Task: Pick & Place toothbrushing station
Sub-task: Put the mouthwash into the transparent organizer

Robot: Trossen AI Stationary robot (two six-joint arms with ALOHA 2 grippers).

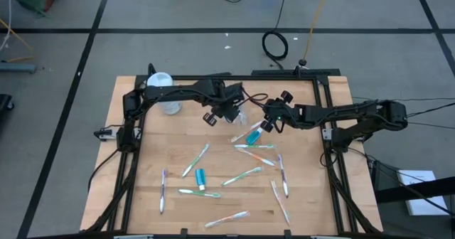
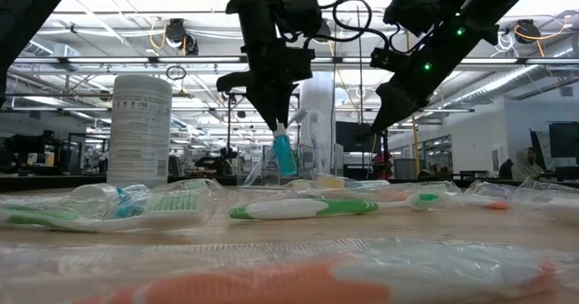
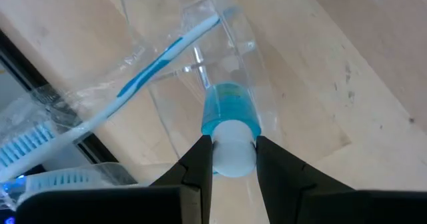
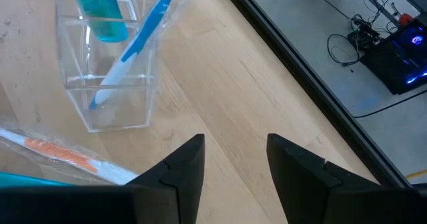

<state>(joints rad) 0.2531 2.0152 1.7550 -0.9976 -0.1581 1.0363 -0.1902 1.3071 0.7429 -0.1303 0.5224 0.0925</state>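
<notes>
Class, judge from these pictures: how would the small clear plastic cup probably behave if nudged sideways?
The small clear plastic cup looks thin-walled, so probably light and easily slid on the smooth wooden table. The blue-and-white toothbrush leaning out past its rim may make it prone to tipping.

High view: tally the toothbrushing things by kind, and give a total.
Clear cup: 1
Toothbrushes: 11, one of them standing in the cup
Toothpaste tubes: 3, one of them held by the left gripper
Total: 15
</notes>
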